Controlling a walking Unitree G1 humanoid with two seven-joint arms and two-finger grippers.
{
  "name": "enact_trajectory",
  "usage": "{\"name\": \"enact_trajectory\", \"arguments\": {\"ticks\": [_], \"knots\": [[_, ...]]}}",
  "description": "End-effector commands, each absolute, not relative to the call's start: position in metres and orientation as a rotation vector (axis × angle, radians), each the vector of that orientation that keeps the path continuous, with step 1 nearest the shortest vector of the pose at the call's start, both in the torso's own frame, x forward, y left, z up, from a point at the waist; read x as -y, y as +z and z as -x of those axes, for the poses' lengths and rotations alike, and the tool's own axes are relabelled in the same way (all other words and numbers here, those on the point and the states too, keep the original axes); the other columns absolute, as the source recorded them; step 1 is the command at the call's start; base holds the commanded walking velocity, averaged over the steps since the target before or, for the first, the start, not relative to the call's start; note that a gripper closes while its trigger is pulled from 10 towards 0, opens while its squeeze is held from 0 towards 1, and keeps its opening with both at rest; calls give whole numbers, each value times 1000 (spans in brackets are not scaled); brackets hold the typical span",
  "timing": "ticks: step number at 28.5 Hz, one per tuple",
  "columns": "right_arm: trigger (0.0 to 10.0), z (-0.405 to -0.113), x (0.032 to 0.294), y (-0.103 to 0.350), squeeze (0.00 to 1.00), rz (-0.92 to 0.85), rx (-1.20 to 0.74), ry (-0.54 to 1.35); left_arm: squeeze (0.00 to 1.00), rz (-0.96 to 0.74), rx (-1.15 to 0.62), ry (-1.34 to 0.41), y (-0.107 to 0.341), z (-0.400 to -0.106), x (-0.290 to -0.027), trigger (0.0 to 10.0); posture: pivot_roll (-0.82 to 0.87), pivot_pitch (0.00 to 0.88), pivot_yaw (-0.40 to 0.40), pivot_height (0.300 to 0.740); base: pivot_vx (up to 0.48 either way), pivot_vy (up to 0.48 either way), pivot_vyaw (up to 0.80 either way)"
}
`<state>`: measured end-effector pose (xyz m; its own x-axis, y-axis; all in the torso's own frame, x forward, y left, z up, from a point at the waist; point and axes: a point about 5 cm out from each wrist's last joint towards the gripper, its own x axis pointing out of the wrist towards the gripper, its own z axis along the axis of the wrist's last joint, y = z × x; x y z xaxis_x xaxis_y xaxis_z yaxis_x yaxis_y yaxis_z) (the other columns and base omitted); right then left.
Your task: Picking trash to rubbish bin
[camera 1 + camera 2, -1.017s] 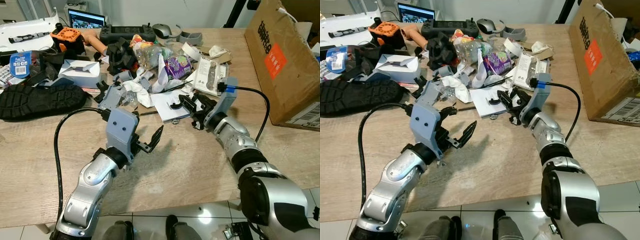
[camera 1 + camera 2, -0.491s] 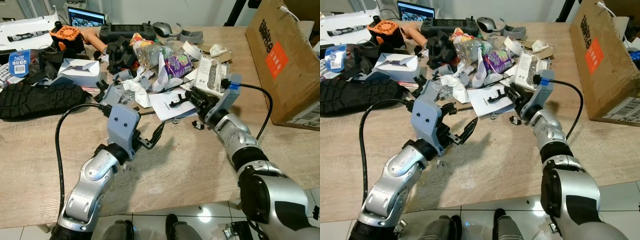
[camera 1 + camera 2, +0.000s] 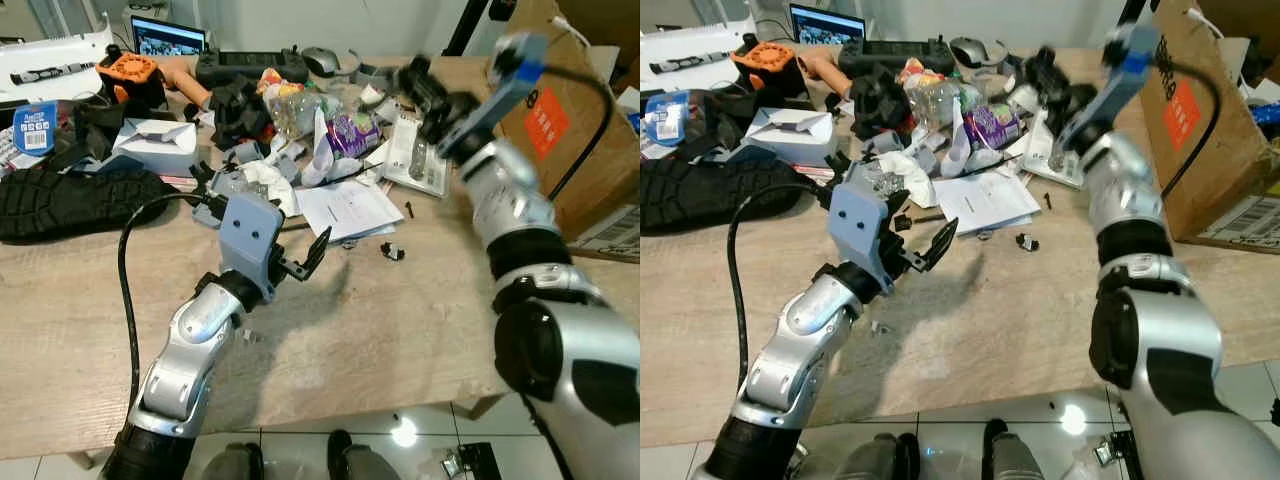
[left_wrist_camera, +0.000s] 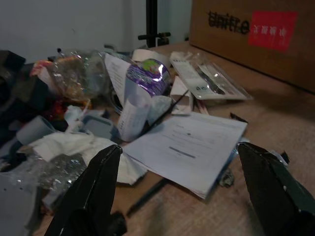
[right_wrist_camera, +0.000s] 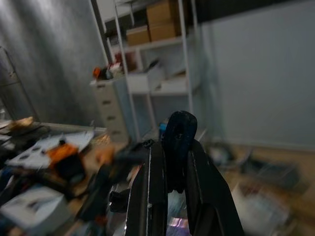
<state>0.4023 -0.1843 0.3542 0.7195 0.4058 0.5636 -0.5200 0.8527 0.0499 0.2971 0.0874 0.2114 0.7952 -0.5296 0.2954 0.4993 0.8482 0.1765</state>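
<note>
The right gripper (image 5: 177, 162) is raised above the far side of the pale wooden table (image 3: 400, 330), close beside the tall brown cardboard box with an orange label (image 3: 560, 120), and its two black fingers (image 5: 155, 187) are pinched tight on a small dark, rounded piece of trash (image 5: 178, 135) that looks like hard plastic. Judging by its size and by how the narrow pinch carries it, the piece is light and stiff, with a slightly glossy face that could slip, so a grip across its thin middle, as now, seems the safe one. The left gripper (image 3: 300, 262) hovers low over the table with its fingers spread wide and nothing between them, pointing toward the heap. That heap is a mix of textures: a flat white printed paper sheet (image 4: 189, 147) that is thin and limp and best taken by an edge, a crumpled white tissue (image 3: 268, 183) that is soft and would crush in a pinch, a shiny purple foil wrapper (image 4: 147, 76) that is crinkly and slick, and a clear plastic blister pack (image 3: 415, 150) that is springy. A small black scrap (image 3: 391, 251) lies alone on bare wood near the paper. A black ridged shoe sole (image 3: 70, 200) lies well apart on the robot's left, rubbery and heavier-looking.
</note>
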Motion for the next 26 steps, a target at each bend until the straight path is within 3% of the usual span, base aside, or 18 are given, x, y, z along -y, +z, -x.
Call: {"name": "enact_trajectory", "arguments": {"ticks": [1,5,6,7,10,11,14,15,18,26], "knots": [[0,-395,203,371,0,-129,648,443,0,-84,342,-560,208,-297,-83,10000,57,184,-66,740,0,0,0],[0,-391,227,374,0,-18,653,316,0,-82,344,-561,207,-298,-83,10000,46,202,-65,740,0,0,0],[3529,-386,250,373,0,9,656,200,0,-78,345,-562,206,-297,-82,10000,45,182,-65,740,0,0,0],[10000,-384,259,373,0,19,658,153,0,-78,345,-563,206,-296,-82,10000,45,182,-65,740,0,0,0],[10000,-370,300,374,0,84,663,-86,0,-78,345,-562,204,-297,-82,10000,43,186,-72,740,0,0,0],[10000,-370,300,374,0,84,663,-86,0,-78,345,-562,204,-297,-82,10000,43,186,-72,740,0,0,0],[10000,-348,343,374,0,93,683,-323,0,-71,343,-556,202,-295,-83,10000,27,169,-73,740,0,0,0],[10000,-348,343,374,0,93,683,-323,0,-71,343,-556,202,-295,-83,10000,27,169,-73,740,0,0,0],[10000,-325,379,371,0,95,691,-540,0,-67,346,-554,201,-295,-82,10000,27,189,-82,740,0,0,0],[10000,-291,419,358,0,8,751,-825,0,-68,349,-548,200,-295,-83,10000,28,172,-80,740,0,0,0]]}}
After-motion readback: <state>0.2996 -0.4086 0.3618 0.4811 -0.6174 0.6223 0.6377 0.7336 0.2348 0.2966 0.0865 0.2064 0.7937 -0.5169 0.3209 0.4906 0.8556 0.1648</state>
